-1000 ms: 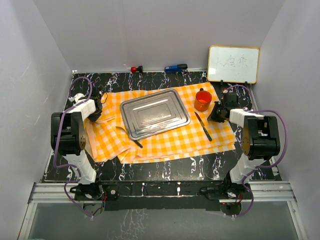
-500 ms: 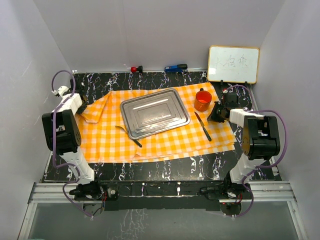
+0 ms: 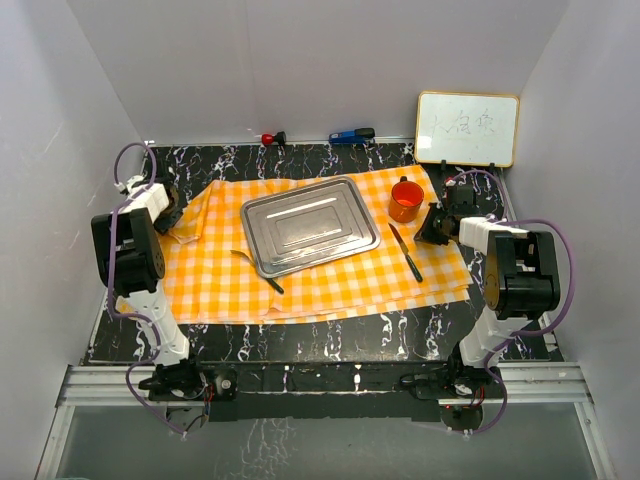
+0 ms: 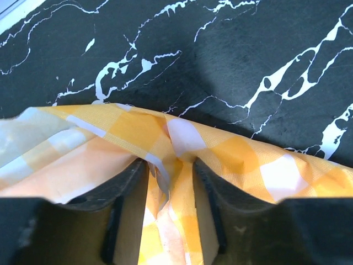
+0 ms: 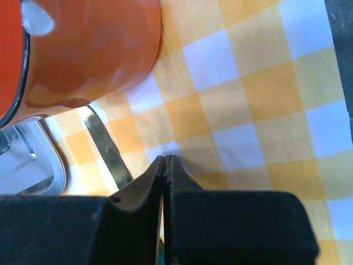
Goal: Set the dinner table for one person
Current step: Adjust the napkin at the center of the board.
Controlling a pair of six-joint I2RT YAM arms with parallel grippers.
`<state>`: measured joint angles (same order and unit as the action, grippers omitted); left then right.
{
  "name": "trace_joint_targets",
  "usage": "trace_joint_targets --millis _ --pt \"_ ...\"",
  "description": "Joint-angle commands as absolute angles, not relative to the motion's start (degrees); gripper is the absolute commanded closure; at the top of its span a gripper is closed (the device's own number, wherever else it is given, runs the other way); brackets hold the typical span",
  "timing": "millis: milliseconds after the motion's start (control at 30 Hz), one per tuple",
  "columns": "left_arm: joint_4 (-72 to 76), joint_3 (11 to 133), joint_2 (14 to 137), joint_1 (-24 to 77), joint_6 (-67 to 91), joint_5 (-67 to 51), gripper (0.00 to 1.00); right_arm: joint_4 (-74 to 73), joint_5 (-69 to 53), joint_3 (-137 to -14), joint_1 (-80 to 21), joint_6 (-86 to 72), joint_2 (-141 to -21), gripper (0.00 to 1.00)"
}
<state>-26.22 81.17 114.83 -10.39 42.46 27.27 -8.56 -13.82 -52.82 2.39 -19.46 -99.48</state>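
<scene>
The dinner table [image 3: 300, 335] is black with white veining and also shows in the left wrist view [image 4: 220, 55]. An orange-and-white checked cloth [image 3: 330, 275] lies spread over it. On the cloth are a steel tray [image 3: 308, 225], an orange mug [image 3: 405, 200], a knife [image 3: 405, 250] and a fork [image 3: 255, 268]. My left gripper [image 3: 168, 205] is at the cloth's far left corner. Its jaws [image 4: 170, 165] are opening around a bunched fold of cloth [image 4: 242, 160]. My right gripper [image 3: 432, 222] is shut, tips [image 5: 166, 157] down on the cloth [image 5: 248, 110] beside the mug [image 5: 83, 49] and knife blade [image 5: 107, 146].
A small whiteboard [image 3: 467, 128] stands at the back right corner. A red-capped item [image 3: 270, 138] and a blue item [image 3: 352, 134] lie along the back edge. White walls enclose the table on three sides. The tray's corner [image 5: 27, 160] shows in the right wrist view.
My left gripper pulled the cloth's left part out to the left, unfolding it flat, then eased slightly back right. The right arm has not moved.
</scene>
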Motion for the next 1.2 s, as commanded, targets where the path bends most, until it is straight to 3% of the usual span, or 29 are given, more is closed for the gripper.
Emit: trace_joint_targets --millis 0,267,533,667,800,967,1167 --pt "-28.77 83.86 110.76 -10.24 41.84 29.58 0.6 -10.8 -13.45 -52.71 2.04 -18.85 -102.61 1.0" --pt "-31.34 88.78 107.0 -11.68 40.08 31.86 0.49 -10.39 -13.84 -52.53 1.94 -18.81 -102.83 1.0" --pt "-32.53 90.62 105.86 -14.59 39.34 31.91 0.48 -10.24 -14.58 -52.57 1.85 -18.82 -102.68 1.0" --pt "-27.43 87.91 103.38 -13.93 37.04 18.65 0.51 -10.28 -14.68 -52.67 1.76 -18.98 -102.49 1.0" --pt "-26.58 88.5 103.72 -7.72 33.22 5.86 0.53 -10.67 -14.94 -53.17 1.58 -19.16 -102.4 1.0" --pt "-35.86 97.2 112.7 2.29 25.02 5.29 0.52 -10.99 -14.94 -53.38 1.41 -19.17 -101.42 1.0" --pt "-38.06 100.42 118.59 6.56 21.19 3.51 0.51 -11.09 -15.24 -53.51 1.32 -19.25 -100.56 1.0"
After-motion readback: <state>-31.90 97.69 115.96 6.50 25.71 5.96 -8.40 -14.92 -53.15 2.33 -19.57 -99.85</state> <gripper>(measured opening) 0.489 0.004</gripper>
